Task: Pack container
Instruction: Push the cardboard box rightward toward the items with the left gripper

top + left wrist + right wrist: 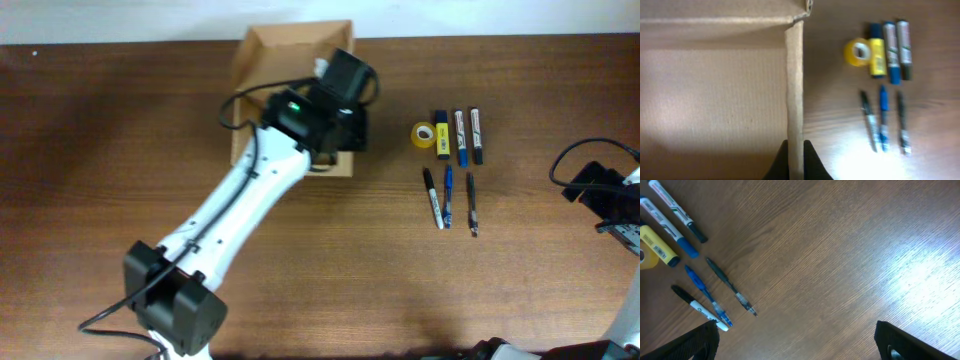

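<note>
Pinched shut with the left gripper [795, 154] on the thin right wall of the container [794, 75], likely to steady or shift it. Held it open-topped in the air above the table [100, 150]. Spread the right gripper [797, 340] wide over bare wood, holding nothing. Laid pens [883, 117], markers [892, 45] and tape [856, 52] near the box, presumably for packing.

Dark wooden table [100, 150]. Yellow tape roll [423, 134] touching a yellow highlighter [440, 131], then a blue-capped marker [460, 138] and a black-capped marker [476, 136]. Just below them: white pen [432, 197], blue pen [448, 196], dark pen [470, 203], side by side.
</note>
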Controlling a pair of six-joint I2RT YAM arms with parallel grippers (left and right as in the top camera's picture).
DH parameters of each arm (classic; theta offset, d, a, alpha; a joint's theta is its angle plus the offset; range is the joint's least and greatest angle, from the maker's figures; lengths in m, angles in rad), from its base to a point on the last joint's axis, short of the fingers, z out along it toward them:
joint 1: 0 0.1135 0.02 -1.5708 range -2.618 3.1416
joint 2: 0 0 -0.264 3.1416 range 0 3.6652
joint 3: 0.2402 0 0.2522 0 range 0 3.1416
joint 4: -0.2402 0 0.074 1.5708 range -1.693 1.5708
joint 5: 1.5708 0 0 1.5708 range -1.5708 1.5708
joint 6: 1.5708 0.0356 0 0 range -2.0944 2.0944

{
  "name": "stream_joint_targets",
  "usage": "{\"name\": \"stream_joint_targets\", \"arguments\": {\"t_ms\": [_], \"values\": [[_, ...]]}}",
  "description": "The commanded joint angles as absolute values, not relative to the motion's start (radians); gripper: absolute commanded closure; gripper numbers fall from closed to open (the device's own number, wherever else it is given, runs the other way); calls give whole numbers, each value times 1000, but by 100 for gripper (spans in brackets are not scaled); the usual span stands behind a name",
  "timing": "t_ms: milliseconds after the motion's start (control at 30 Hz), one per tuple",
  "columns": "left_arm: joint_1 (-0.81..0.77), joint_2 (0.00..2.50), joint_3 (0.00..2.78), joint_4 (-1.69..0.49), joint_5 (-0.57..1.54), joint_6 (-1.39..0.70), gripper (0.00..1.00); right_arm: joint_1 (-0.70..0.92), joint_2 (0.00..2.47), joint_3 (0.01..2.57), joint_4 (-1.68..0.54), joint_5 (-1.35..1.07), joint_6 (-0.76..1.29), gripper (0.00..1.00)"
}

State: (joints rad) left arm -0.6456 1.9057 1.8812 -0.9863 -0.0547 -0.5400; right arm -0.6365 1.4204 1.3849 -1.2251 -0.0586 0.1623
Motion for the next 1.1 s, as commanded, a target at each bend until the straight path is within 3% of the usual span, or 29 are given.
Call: {"name": "stream_joint_targets", "arguments": {"t_ms": [0, 367, 800, 833, 867, 933, 967, 1067], "values": [[-723, 1983, 1894, -953, -103, -622, 98, -643, 1422, 1402, -1228, -80, 175, 1], [-779, 2200, 1901, -939, -200, -670, 99, -642, 1422, 1402, -1251, -105, 175, 1], [-724, 2220, 1901, -852, -225, -658, 98, -641, 1422, 1402, -1254, -147, 174, 1], [-723, 2220, 1901, -853, -222, -658, 94, -641, 1422, 1402, -1254, -147, 175, 1], [-723, 2220, 1901, -853, -221, -658, 82, -642, 1422, 1402, -1254, -147, 174, 1], [-724, 2220, 1902, -853, -208, -657, 37, -641, 1422, 1402, -1254, -147, 174, 1], [-723, 2220, 1906, -854, -197, -647, 23, -642, 1422, 1402, -1254, -147, 174, 1], [-724, 2220, 1922, -859, -188, -611, 20, -642, 1422, 1402, -1254, -147, 174, 1]]}}
